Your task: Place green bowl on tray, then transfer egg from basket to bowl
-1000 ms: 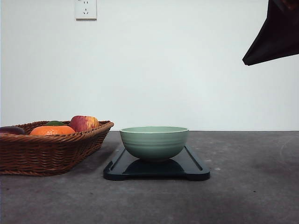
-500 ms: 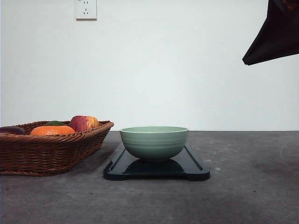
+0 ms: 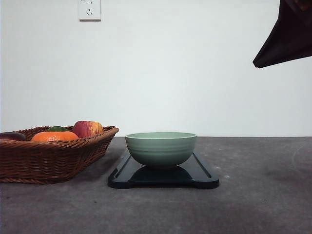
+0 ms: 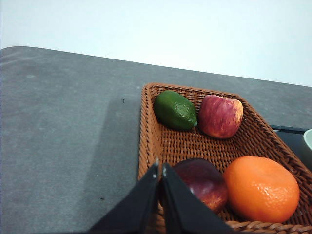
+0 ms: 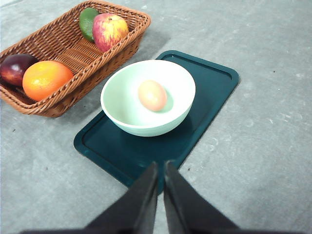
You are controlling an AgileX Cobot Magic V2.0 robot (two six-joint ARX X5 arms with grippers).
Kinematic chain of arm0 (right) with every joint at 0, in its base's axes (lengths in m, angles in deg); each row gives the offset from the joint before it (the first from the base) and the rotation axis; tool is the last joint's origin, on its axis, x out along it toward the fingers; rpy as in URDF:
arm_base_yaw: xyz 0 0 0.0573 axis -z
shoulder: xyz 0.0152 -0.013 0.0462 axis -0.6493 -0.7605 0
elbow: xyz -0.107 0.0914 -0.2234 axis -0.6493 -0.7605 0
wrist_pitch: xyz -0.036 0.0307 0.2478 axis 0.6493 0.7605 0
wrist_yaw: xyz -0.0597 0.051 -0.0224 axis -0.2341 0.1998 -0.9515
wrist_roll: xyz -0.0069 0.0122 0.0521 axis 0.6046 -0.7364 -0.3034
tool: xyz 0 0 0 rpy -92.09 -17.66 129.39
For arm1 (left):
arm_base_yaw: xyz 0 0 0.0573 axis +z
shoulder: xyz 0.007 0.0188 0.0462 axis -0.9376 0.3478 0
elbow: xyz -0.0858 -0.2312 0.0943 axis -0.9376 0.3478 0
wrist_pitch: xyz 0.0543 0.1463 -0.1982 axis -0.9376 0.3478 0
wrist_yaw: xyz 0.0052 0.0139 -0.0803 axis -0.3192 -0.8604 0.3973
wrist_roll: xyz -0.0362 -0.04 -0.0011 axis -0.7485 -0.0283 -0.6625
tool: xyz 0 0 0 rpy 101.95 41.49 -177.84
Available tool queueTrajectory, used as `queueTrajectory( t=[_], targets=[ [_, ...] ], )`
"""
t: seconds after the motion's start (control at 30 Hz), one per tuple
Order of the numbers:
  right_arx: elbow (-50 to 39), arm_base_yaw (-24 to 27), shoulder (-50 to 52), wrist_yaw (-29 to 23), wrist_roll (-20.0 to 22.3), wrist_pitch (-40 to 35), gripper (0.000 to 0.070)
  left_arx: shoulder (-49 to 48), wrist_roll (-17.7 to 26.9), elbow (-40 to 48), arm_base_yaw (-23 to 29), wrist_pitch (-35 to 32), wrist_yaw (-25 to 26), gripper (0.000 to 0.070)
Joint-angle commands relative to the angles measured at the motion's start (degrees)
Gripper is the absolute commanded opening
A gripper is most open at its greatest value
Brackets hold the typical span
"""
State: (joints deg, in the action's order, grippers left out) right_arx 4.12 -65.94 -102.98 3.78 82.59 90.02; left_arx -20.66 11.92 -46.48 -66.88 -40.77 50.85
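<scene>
Grey matte tabletop [image 3: 263,195]; white wall [image 3: 195,73] with socket [image 3: 89,9]. Green bowl [image 5: 147,97] holding egg [image 5: 152,95] stands on black tray [image 5: 204,92] mid-table; wicker basket [image 4: 253,131] with apple [image 4: 220,116], orange [image 4: 261,188], avocado [image 4: 175,110], near left edge. Left gripper [image 4: 160,170] above basket, clenched, empty. Right gripper [image 5: 161,170] raised, clenched, empty.

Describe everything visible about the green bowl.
The green bowl is round, pale sage green, glossy like glazed ceramic, with faint horizontal ridges on its outer wall and a lighter rim. It stands upright on the black tray, roughly centred and narrower than it, just right of the wicker basket without touching it. One tan egg lies inside on the bottom. No claw touches it; the right claw is shut, clear of the bowl.
</scene>
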Motion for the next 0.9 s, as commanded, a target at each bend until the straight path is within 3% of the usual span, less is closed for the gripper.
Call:
queueTrajectory(
  t=[0.0, 0.17, 0.5, 0.63, 0.87],
  targets=[
    [0.7, -0.2, -0.3, -0.2, 2.9, -1.2, 0.0015, 0.0, 0.8, 1.1, 0.1, -0.7, -0.2, 0.0000],
    [0.4, 2.3, 2.9, -6.1, 6.0, 0.3, 0.0015, 0.0, 0.8, 1.1, 0.1, -0.7, -0.2, 0.0000],
    [-13.2, 15.4, 24.9, -5.9, 6.0, -2.4, 0.0015, 0.0, 0.8, 1.1, 0.1, -0.7, -0.2, 0.0000],
    [-20.9, 19.0, 34.4, -5.8, 5.3, -6.8, 0.0015, 0.0, 0.8, 1.1, 0.1, -0.7, -0.2, 0.0000],
    [-28.5, 23.6, 45.0, -5.9, 5.2, -7.3, 0.0015, 0.0, 0.8, 1.1, 0.1, -0.7, -0.2, 0.0000]
  ],
)
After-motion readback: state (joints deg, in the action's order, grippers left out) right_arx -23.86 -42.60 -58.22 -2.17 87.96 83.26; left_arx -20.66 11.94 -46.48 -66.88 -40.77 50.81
